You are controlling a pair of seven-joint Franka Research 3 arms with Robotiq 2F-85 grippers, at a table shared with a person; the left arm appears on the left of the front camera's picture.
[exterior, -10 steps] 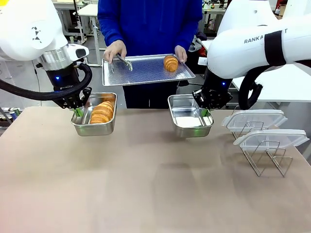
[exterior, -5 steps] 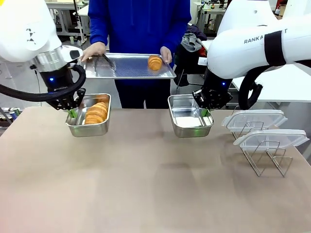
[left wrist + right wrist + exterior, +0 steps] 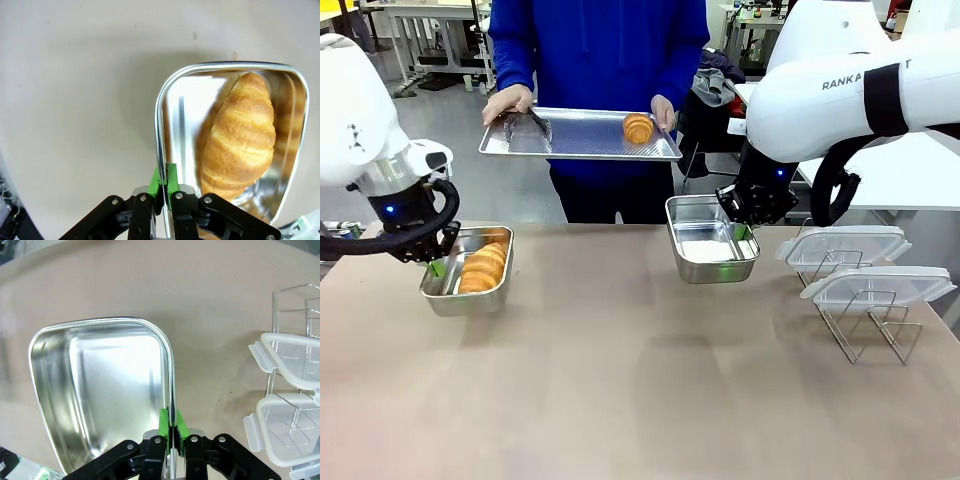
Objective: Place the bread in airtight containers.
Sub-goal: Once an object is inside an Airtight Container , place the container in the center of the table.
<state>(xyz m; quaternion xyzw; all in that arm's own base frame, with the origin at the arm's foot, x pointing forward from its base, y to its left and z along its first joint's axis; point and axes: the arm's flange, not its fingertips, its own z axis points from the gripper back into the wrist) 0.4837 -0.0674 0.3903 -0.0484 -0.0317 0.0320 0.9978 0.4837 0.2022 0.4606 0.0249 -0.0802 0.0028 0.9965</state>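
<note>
Here left jaws pinch the pan (image 3: pixel 179 117) wall beside the croissant (image 3: pixel 240 140) (right jaws, the empty pan (image 3: pixel 100 385)).

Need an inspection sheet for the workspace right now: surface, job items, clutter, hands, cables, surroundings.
Surface: tan table, bare in the middle.
Job's things: left pan holds one croissant; right pan is empty; second croissant lies on the tray that the person holds; two clear lids sit on the wire rack.
Clutter: tongs on the tray.
Grippers: left hand shut on the left pan's rim; right hand shut on the right pan's rim.
Cables: black hose looped at the right arm; another at the left arm.
Surroundings: person in a blue top at the far side; other tables behind.
</note>
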